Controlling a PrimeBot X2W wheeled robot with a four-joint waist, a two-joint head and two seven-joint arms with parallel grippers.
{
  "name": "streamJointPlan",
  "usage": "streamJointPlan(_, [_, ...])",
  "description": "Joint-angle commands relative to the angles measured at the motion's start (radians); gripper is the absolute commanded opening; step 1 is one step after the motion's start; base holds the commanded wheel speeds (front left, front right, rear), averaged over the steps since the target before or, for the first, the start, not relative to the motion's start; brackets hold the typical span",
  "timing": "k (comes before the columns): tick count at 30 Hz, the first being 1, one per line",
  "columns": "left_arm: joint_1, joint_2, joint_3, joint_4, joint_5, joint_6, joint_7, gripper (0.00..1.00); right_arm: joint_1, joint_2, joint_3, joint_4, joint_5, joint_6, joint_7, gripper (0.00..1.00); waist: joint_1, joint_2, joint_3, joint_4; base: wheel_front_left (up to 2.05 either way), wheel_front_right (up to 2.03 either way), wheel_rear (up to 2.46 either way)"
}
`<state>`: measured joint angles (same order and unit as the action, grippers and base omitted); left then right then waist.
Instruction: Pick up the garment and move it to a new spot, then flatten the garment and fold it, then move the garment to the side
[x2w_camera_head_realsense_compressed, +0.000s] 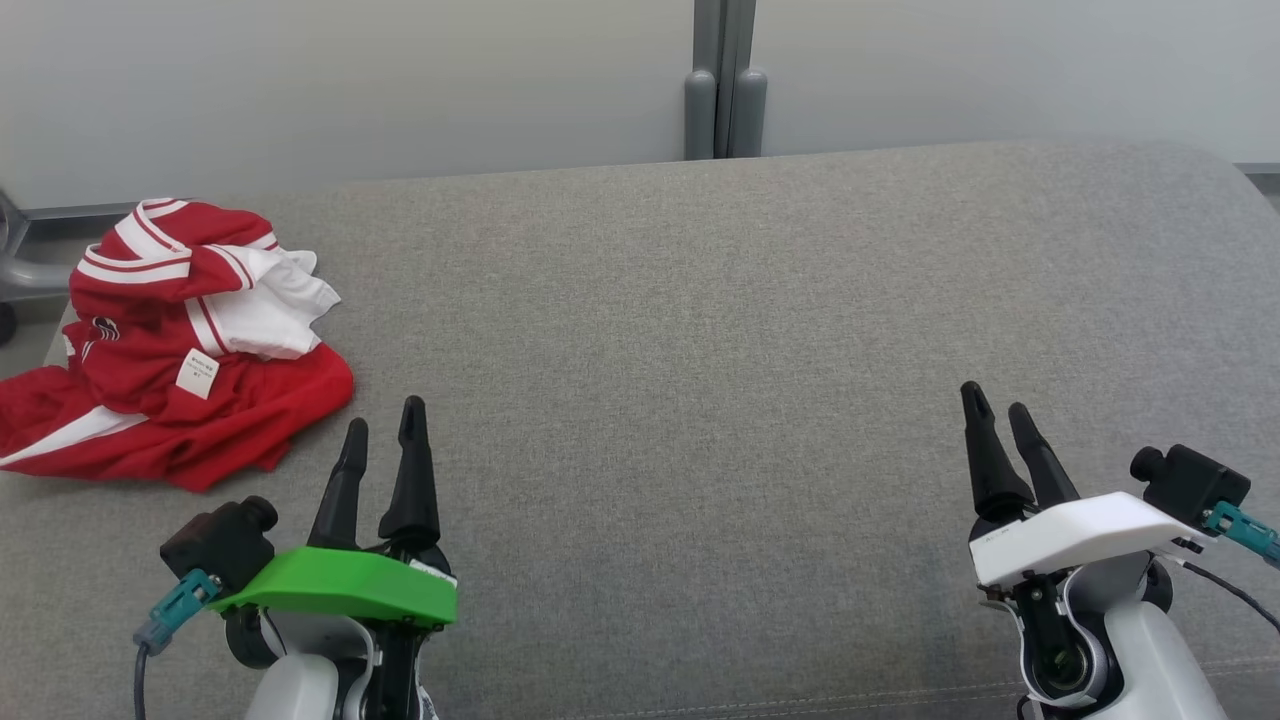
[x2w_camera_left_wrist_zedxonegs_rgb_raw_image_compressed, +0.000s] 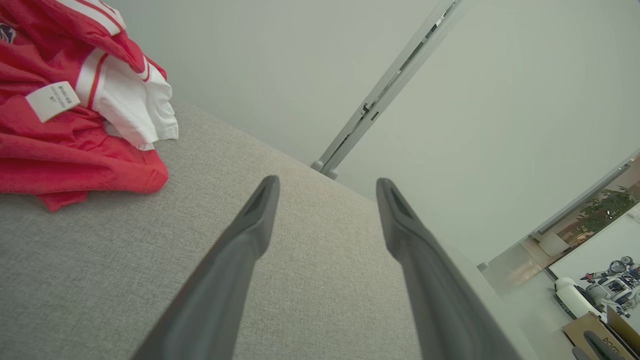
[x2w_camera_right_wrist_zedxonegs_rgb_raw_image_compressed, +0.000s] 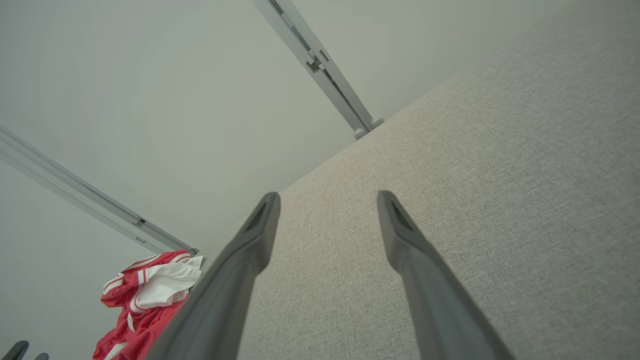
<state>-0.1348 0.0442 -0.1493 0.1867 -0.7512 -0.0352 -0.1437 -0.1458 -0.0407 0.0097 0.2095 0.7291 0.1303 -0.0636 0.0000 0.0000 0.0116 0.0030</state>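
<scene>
Partly off-frame: garment, L edge.

A red garment with white striped trim and white panels is lying crumpled in a loose heap at the far left of the grey surface, its layers bunching over one another. A small white label is showing near the middle, and the red lower part is spreading out flatter along the near side.
</scene>
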Motion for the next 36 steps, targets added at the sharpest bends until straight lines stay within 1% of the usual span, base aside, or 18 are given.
streamJointPlan(1, [-0.003,0.005,-0.011,-0.012,0.029,-0.013,-0.010,1.00,0.002,-0.006,0.007,-0.024,-0.032,0.000,-0.014,1.00,0.0000,0.0000,0.000,0.000,0.00,0.00,0.00])
streamJointPlan(4, [0.001,0.006,-0.016,-0.016,0.063,-0.017,-0.017,1.00,0.005,-0.006,0.027,-0.023,-0.079,0.000,-0.025,1.00,0.0000,0.0000,0.000,0.001,0.00,0.00,0.00])
streamJointPlan(7, [0.006,0.006,-0.015,-0.021,0.087,0.006,-0.023,1.00,0.011,-0.007,0.037,-0.018,-0.114,0.000,-0.036,1.00,0.0000,0.0000,-0.001,0.001,0.00,0.00,0.00])
streamJointPlan(13, [0.012,0.006,-0.027,-0.021,0.169,0.048,-0.036,1.00,0.020,-0.008,0.057,-0.038,-0.183,0.000,-0.057,1.00,0.0000,0.0000,-0.002,0.001,0.00,0.00,0.00])
streamJointPlan(20, [0.014,0.006,-0.044,-0.025,0.257,0.070,-0.048,1.00,0.031,-0.008,0.075,-0.064,-0.255,0.000,-0.079,1.00,0.0000,0.0000,-0.002,0.000,0.00,0.00,0.00])
streamJointPlan(27, [0.017,0.007,-0.054,-0.033,0.313,0.079,-0.060,1.00,0.037,-0.009,0.087,-0.083,-0.312,0.000,-0.098,1.00,0.0000,0.0000,0.001,-0.001,0.00,0.00,0.00])
streamJointPlan(32, [0.019,0.007,-0.063,-0.028,0.360,0.063,-0.071,1.00,0.039,-0.009,0.095,-0.099,-0.373,0.000,-0.115,1.00,0.0000,0.0000,0.005,-0.003,0.00,0.00,0.00])
streamJointPlan(36, [0.022,0.007,-0.066,-0.028,0.401,0.061,-0.079,1.00,0.046,-0.010,0.096,-0.109,-0.410,0.000,-0.129,1.00,0.0000,0.0000,0.008,-0.005,0.00,0.00,0.00])
